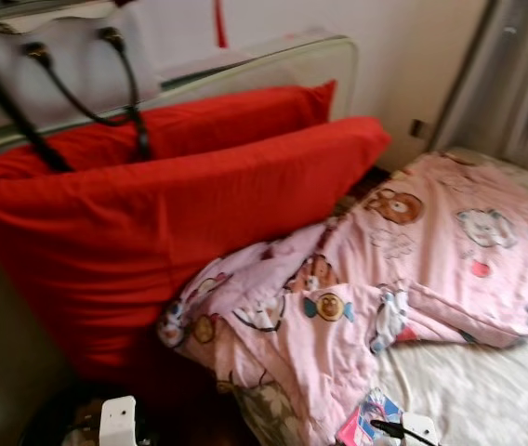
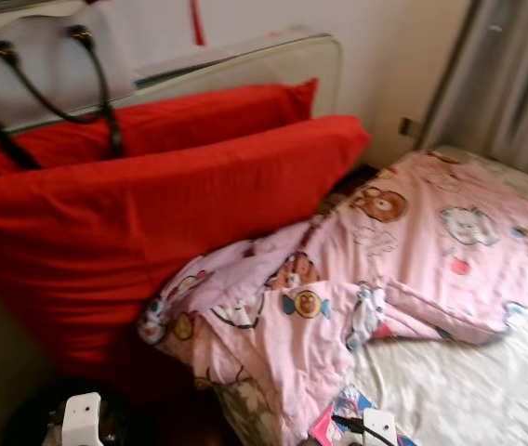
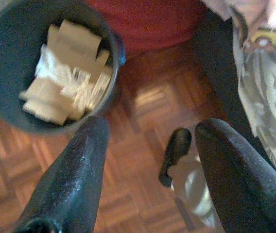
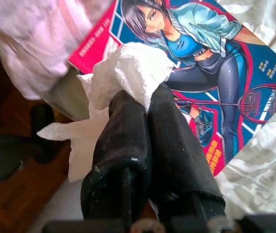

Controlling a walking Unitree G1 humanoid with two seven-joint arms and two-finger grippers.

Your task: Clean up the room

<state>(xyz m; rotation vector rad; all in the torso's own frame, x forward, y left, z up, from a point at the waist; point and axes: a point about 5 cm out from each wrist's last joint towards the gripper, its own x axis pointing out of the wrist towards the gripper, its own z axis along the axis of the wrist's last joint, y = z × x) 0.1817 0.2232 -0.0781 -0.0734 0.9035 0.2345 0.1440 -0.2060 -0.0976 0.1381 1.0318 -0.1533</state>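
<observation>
Tissue (image 4: 128, 68) sits clenched in my right gripper (image 4: 145, 104), bound for the bin (image 3: 2, 58); left gripper (image 3: 152, 145) hangs released.

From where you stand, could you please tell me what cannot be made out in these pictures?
- Magazine: cover text too small and blurred in the right wrist view; one corner hidden by the crumpled tissue held in the right end effector.
- Bin: its contents, cardboard and clear plastic, are blurred in the left wrist view; rim cut by the frame.
- Light grey bag: top cut off in the eye views.
</observation>
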